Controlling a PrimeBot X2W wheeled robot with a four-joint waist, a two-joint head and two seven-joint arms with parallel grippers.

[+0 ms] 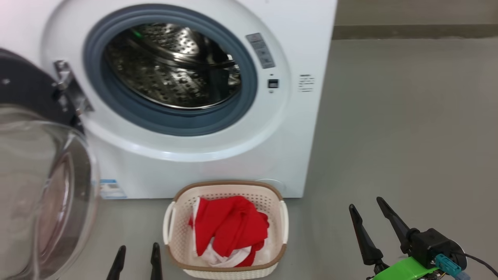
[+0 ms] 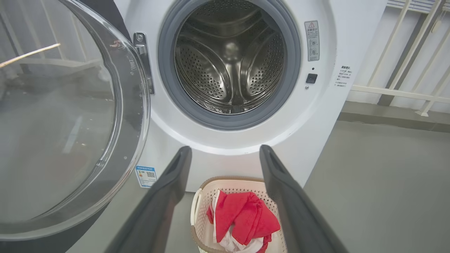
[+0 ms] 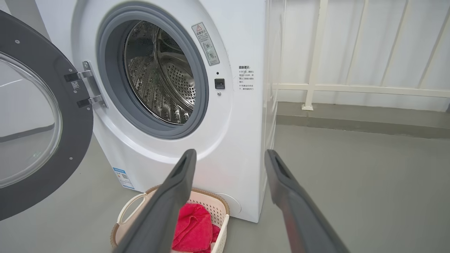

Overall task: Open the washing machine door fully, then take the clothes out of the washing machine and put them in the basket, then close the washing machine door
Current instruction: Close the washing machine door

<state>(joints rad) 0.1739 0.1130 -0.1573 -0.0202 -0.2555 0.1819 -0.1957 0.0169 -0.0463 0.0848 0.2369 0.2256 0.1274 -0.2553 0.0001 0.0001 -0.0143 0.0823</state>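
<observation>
Left jaws and right jaws both stand released, gripping nothing, low in front of the washing machine [image 1: 303, 116]. Red-and-white clothes [image 1: 229, 229] lie heaped in the basket [image 1: 225, 186], which sits on the floor [image 1: 389, 136] just before the washing machine. The washing machine's door [image 1: 23, 89] hangs swung wide open at its hinge side.

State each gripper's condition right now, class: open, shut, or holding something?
Left gripper: open, holding nothing.
Right gripper: open, holding nothing.
</observation>
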